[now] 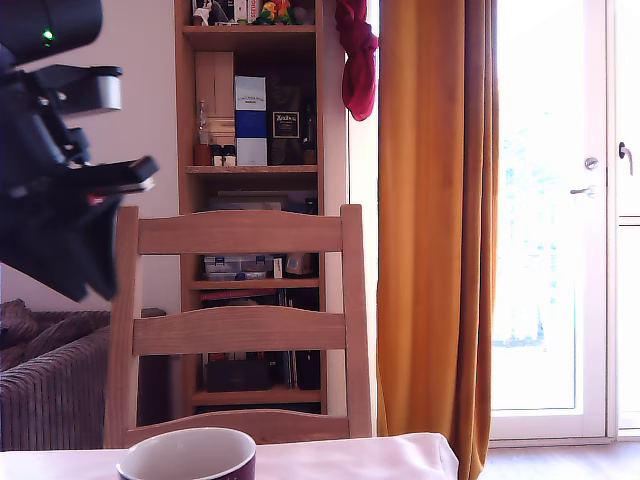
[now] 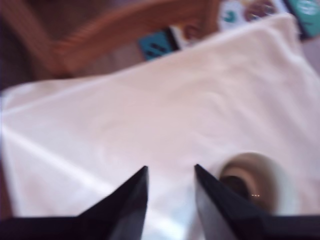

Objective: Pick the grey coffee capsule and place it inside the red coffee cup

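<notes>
Exterior view: arm up high at the view's left, red coffee cup low on the table. Wrist view, blurry: claw open w/ nothing in it; grey coffee capsule sits inside the cup.

Wooden chair, bookshelf behind — ochre curtain, bright glass door.

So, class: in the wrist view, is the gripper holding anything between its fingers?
No: the gripper is open over bare white cloth, nothing between its fingers.
</notes>
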Motion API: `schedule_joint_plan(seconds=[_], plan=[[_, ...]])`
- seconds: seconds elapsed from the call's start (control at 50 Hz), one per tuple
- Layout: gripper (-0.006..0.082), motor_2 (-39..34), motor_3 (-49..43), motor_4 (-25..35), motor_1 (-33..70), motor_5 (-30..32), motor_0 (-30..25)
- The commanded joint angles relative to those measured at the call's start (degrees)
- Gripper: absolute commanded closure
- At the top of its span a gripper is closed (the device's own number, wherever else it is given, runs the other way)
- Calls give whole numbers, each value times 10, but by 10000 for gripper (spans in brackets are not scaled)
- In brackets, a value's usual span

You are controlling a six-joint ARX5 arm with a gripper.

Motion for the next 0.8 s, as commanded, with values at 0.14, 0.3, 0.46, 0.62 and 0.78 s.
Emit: schedule_joint_plan(seconds=[0.14,0.3,0.46,0.62,0.78], plan=[[791,-12,35,-10,-24,37,50],[791,-23,61,9,-42,52,98],[791,-46,96,31,-70,60,143],[791,-79,127,42,-101,66,184],[791,-109,155,42,-137,72,226]])
